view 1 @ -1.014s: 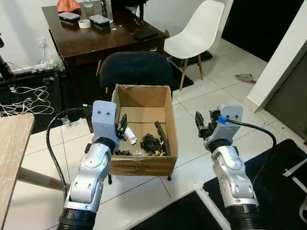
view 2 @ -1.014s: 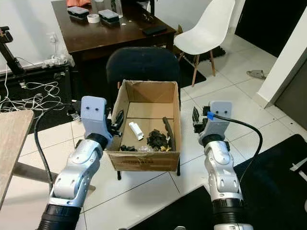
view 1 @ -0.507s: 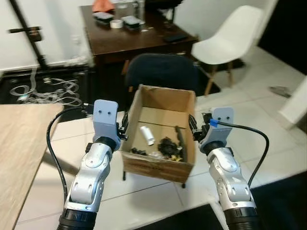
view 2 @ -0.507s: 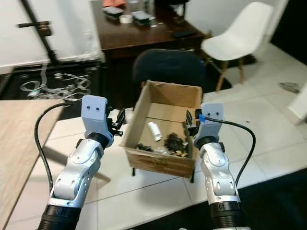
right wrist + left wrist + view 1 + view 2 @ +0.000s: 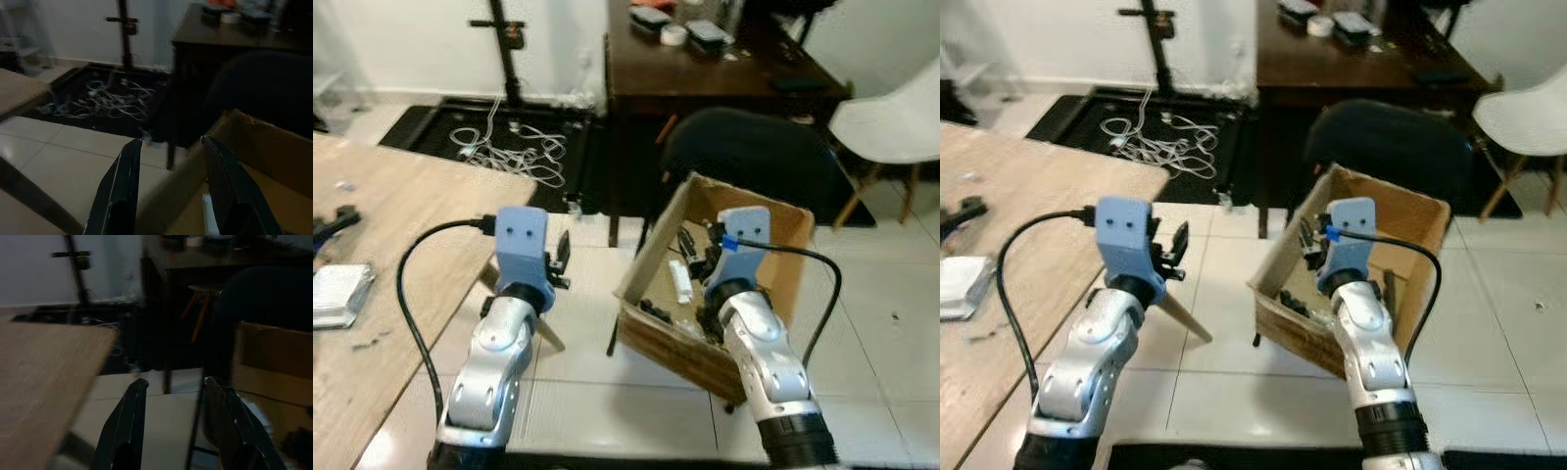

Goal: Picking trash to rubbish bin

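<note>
Now that my view has swung left, the cardboard box (image 5: 651,264) serving as the rubbish bin sits off to my right, and more of the wooden table (image 5: 382,235) has come into sight on my left. Trash already lies in the box, including a small white piece (image 5: 679,282). My right gripper (image 5: 1309,245) hangs over the box, fingers apart, holding nothing. My left gripper (image 5: 560,262) is also spread and empty, beside the table's edge. I judge I'm turning to look for more trash there.

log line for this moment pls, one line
phase: between picks | left gripper: open, empty, beside wooden table | right gripper: open, empty, over cardboard box rim | trash: in box
</note>
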{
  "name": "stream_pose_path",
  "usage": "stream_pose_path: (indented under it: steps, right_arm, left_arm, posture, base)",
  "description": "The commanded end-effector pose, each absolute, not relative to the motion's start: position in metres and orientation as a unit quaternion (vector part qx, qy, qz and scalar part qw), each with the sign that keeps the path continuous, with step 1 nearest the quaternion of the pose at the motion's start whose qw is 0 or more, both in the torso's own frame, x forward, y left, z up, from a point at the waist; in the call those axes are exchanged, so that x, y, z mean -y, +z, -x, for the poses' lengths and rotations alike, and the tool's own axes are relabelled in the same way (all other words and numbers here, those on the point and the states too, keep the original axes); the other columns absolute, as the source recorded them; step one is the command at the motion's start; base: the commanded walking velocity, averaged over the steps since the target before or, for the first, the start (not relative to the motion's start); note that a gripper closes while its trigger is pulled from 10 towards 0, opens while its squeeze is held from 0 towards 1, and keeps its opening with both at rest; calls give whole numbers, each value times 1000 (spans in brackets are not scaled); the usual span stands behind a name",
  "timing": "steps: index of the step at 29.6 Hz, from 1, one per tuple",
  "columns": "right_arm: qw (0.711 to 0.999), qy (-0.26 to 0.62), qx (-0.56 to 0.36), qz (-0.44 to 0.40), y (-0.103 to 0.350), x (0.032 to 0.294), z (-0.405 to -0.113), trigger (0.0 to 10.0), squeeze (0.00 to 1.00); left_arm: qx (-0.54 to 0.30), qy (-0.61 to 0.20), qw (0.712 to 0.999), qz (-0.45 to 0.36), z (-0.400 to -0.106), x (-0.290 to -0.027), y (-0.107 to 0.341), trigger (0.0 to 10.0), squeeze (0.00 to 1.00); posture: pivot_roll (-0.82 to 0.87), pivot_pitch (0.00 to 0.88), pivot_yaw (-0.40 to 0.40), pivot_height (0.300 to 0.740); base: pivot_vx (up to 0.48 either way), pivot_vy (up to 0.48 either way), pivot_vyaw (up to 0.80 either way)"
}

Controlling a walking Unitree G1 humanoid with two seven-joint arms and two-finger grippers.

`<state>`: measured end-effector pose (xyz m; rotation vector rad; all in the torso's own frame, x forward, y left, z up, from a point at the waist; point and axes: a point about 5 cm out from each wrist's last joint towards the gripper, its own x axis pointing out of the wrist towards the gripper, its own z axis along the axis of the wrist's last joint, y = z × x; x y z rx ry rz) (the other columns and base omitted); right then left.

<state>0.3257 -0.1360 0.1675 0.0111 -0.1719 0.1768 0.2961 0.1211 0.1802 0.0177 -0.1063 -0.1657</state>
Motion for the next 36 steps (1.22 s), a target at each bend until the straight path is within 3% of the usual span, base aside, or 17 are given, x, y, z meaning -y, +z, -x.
stream_pose_path:
  steps: [1, 36]
  right_arm:
    - [993, 91, 76, -4, 162, 135, -324, 10000, 0]
    - [992, 105, 68, -2, 159, 131, -321, 10000, 0]
  left_arm:
    - [50, -84, 995, -17, -294, -121, 180, 10000, 0]
    - [22, -100, 994, -25, -291, -122, 178, 10000, 0]
  posture:
    - [106, 121, -37, 740]
    - [107, 98, -36, 740]
  base:
    - [0, 0, 800]
    - [0, 0, 800]
